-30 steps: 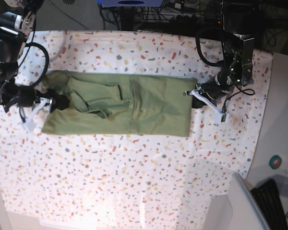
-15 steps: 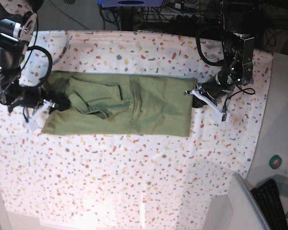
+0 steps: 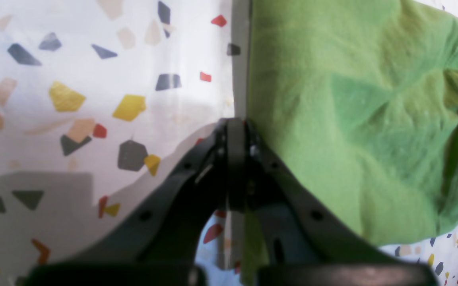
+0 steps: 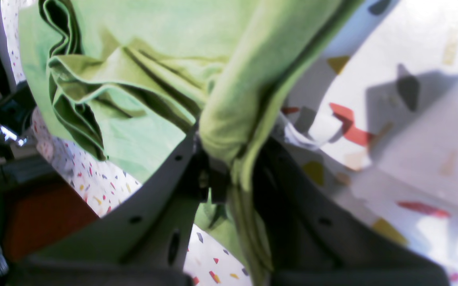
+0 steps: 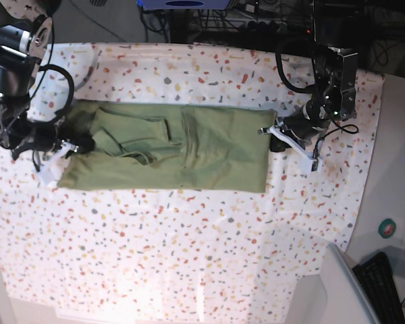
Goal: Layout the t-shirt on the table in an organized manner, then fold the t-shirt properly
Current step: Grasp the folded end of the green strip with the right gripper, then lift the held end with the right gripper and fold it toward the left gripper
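The right end effector (image 4: pixel 229 167) is clenched on a thick bunch of the t-shirt (image 5: pixel 189 145), which lies on the bench (image 5: pixel 189 236) between both arms. The left end effector (image 3: pixel 235 131) is clenched just beside the hem; whether it pinches cloth is unclear. Pulling now could drag several layers and spoil the fold.

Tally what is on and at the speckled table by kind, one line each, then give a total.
Olive-green t-shirt: 1
Speckled table: 1
Robot hands: 2, the left hand shut at the shirt's edge, the right hand closed on a bunch of shirt fabric
Total: 4
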Robot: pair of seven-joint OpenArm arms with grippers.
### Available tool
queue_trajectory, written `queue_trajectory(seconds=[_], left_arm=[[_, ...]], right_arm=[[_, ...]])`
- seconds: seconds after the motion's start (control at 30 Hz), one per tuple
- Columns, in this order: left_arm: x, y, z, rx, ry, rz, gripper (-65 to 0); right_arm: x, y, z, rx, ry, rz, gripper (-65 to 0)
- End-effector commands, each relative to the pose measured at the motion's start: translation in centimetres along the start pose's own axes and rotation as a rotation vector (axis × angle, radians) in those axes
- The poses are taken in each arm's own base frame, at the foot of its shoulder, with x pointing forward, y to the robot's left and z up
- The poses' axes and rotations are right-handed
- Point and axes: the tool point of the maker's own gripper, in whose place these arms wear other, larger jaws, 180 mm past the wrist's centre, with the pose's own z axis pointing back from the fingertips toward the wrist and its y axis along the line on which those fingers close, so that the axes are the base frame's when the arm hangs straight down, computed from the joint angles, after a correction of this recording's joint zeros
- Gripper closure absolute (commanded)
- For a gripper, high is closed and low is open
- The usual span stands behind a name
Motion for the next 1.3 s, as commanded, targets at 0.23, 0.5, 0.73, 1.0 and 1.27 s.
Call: queue_trajectory(seconds=[0.23, 0.5, 0.73, 1.0, 1.27], left_arm=[[-1.0, -3.0, -1.0, -0.048, 0.049, -0.063, 0.0], [0.5, -5.9, -2.2, -0.097, 0.022, -0.042, 0.0], [0.5, -6.3, -2.3, -0.103, 0.022, -0.038, 0.0], [0.4, -6.1, -2.1, -0.099, 0.021, -0.043, 0.0], [0.5, -5.4, -2.0, -0.088, 0.023, -0.051, 0.0]], right_arm=[[5.1, 2.0, 3.7, -0.092, -0.206, 0.059, 0.0], [4.6, 7.2, 3.4, -0.135, -0.203, 0.194, 0.0], [3.7, 12.8, 2.4, -0.123, -0.191, 0.273, 0.0], [0.5, 16.7, -0.3, -0.102, -0.096, 0.332, 0.0], [-1.9, 21.2, -2.7, -0.075, -0.071, 0.416, 0.0]])
